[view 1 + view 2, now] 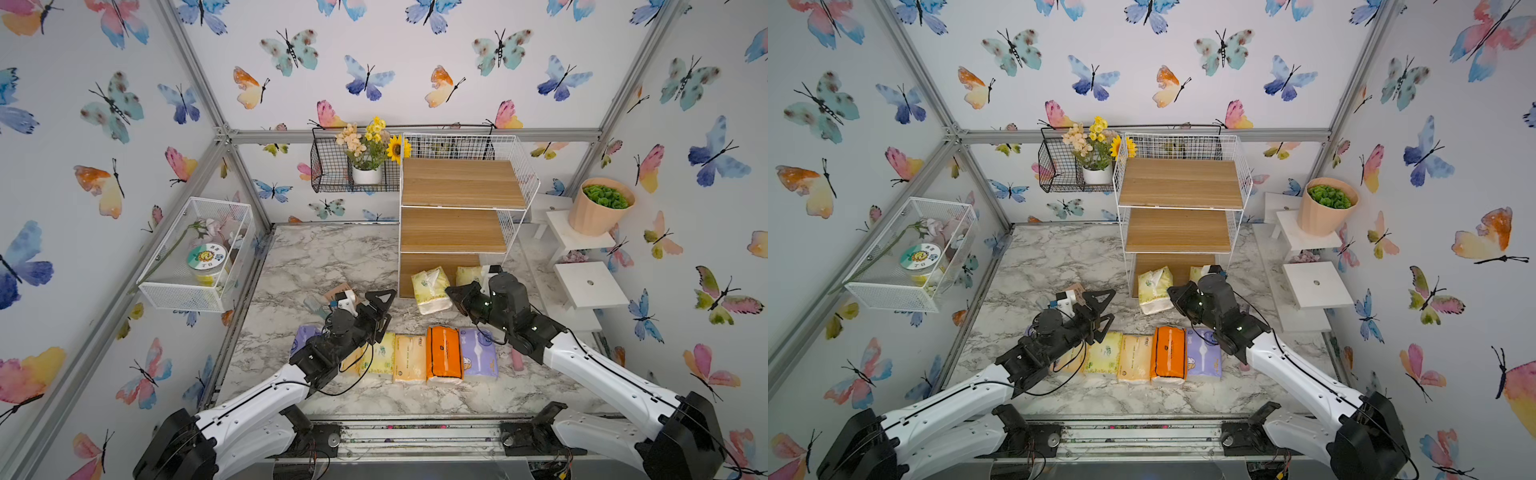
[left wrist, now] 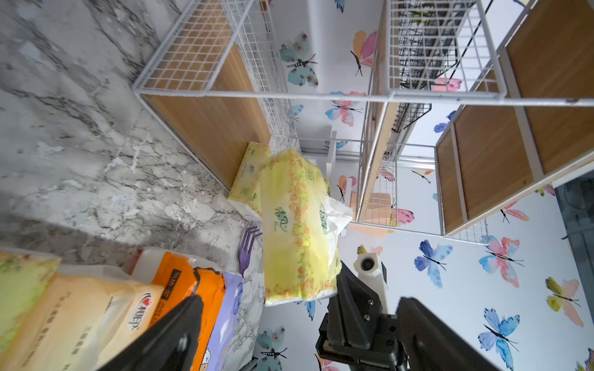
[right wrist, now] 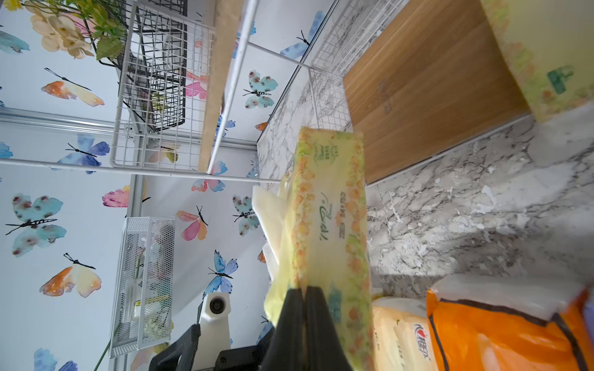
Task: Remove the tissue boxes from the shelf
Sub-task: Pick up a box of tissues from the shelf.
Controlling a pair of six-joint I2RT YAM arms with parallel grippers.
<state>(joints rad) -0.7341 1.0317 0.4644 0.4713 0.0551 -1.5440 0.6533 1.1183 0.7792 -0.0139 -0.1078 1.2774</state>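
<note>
Tissue pack, yellow-green (image 1: 430,289), is pinched at its right side by the closed right pincer (image 1: 451,293), just in front of the shelf's (image 1: 457,183) bottom tier, where 1 pale yellow pack (image 1: 469,274) lies. Left pincer (image 1: 382,309), spread wide, hovers over the near row of packs (image 1: 409,357) on the counter (image 1: 324,257).

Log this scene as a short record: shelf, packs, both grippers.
shelf: top and middle boards bare; one yellow pack on the bottom board
held pack: yellow-green, in front of the bottom tier
row on table: orange pack between a pale yellow pack and a lavender pack, more beside them
left gripper: open, empty, near the row
right gripper: shut on the held pack
</note>
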